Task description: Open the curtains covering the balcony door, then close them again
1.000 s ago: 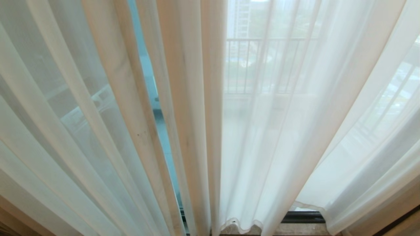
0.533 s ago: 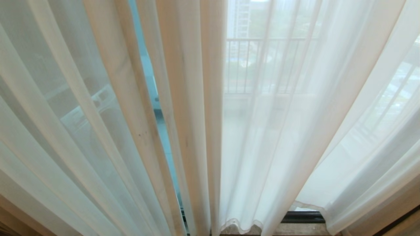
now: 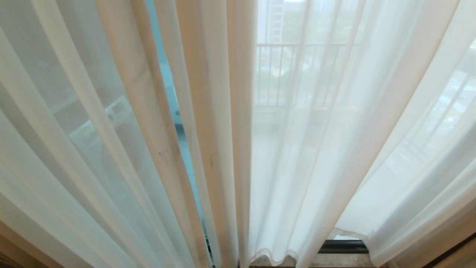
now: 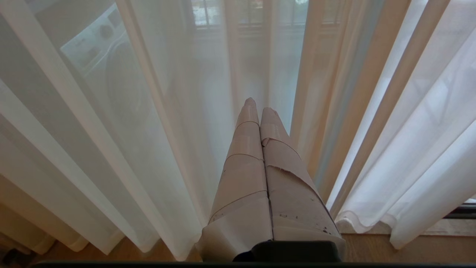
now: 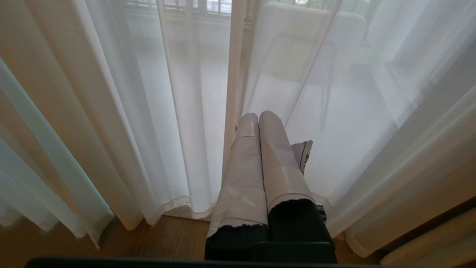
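Sheer white curtains (image 3: pixel 297 167) hang in soft folds across the whole head view, their wavy hem just above the sill. A narrow slit between two panels shows bluish glass of the balcony door (image 3: pixel 174 123), and its dark frame shows under the hem. Neither arm appears in the head view. In the left wrist view my left gripper (image 4: pixel 259 106) is shut and empty, its tape-wrapped fingers pointing at the curtains (image 4: pixel 148 149), close to the fabric. My right gripper (image 5: pixel 259 116) is likewise shut on nothing, with its tips right at a fold of the curtains (image 5: pixel 167 130).
Through the fabric I see a balcony railing (image 3: pixel 297 74), a washing machine (image 4: pixel 96 44) on the left and a pale chair (image 5: pixel 297 48) on the right. Wooden floor (image 4: pixel 409 249) lies below the hems. A stone sill (image 3: pixel 334 260) runs under the door frame.
The curtain folds left of the slit have swayed very slightly to the right. Nothing else differs.
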You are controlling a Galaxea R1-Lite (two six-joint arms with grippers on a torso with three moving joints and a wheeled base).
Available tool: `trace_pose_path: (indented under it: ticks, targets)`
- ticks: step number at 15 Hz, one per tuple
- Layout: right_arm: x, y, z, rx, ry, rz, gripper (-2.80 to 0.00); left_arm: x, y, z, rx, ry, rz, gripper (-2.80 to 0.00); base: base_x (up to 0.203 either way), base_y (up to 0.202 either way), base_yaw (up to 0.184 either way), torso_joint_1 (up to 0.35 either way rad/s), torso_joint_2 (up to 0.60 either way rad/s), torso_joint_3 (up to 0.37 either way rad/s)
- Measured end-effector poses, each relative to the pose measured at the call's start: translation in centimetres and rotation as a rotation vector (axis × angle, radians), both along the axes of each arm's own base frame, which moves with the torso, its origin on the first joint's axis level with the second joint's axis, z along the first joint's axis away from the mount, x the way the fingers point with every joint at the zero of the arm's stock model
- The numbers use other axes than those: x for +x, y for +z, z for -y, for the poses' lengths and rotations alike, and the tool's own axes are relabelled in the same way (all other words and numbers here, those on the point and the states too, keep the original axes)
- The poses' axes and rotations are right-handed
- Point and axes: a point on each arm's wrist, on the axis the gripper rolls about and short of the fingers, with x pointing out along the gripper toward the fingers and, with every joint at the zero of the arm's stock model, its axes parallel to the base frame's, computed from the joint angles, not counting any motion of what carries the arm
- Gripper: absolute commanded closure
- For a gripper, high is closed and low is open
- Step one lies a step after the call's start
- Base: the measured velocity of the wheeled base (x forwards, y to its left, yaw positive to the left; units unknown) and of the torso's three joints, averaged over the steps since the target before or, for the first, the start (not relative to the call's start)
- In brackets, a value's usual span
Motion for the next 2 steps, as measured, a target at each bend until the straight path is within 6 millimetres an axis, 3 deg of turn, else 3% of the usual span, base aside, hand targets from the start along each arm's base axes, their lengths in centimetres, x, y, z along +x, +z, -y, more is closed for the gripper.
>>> trace_pose_path:
  ticks: [2]
  targets:
    - [0.00,0.00,0.00,0.000,0.000,0.001,0.00,0.00,0.01,0.00,0.000,0.000,0.000,0.00,0.000,0.000,0.000,0.000,0.00,0.000]
